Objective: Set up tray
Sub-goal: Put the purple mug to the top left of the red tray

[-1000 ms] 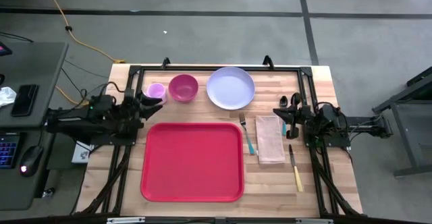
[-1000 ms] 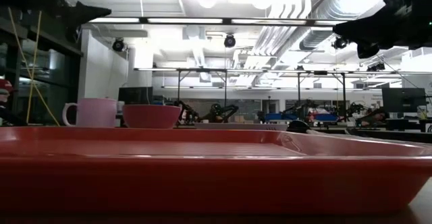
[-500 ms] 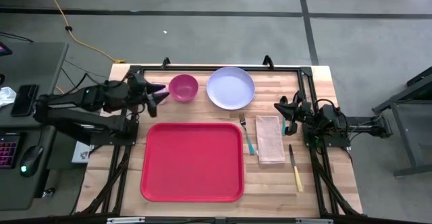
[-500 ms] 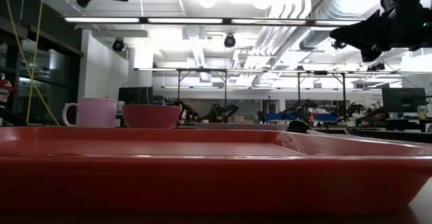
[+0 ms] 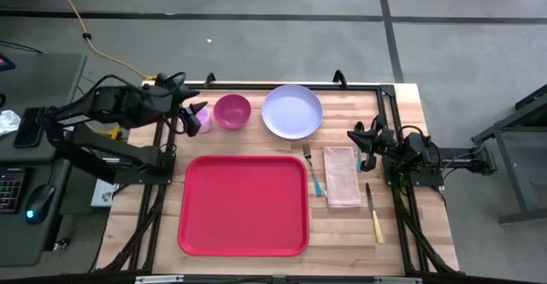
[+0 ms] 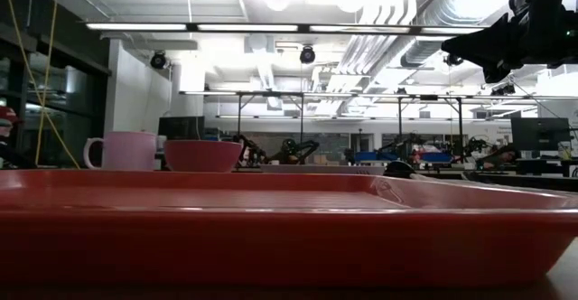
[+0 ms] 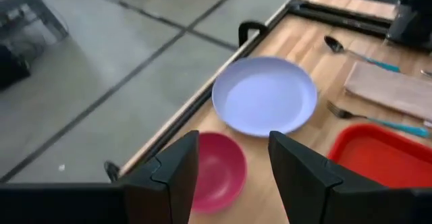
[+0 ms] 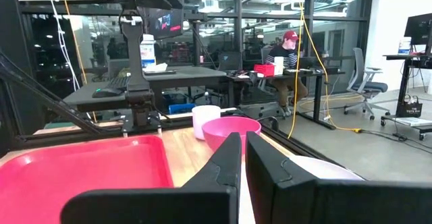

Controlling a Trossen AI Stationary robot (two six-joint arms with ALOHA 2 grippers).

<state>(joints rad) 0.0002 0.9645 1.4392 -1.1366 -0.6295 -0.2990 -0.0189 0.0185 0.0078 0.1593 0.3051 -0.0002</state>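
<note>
The red tray lies flat at the table's middle near side. Behind it, along the far edge, stand a pink mug, a pink bowl and a lavender plate. My left gripper hovers high over the mug, open; its wrist view shows the gripper above the bowl and the plate. My right gripper is shut and hangs in the air right of the tray, beside a tan napkin.
A fork with a teal handle lies between the tray and the napkin. A yellow-handled knife lies right of the napkin. A spoon rests just right of the napkin. A black frame runs along the table's edges. Desks and a seated person show beyond.
My left arm has risen and swung toward the far edge, leaving the top of the low view; its gripper now hovers over the mug. No object on the table has moved.
</note>
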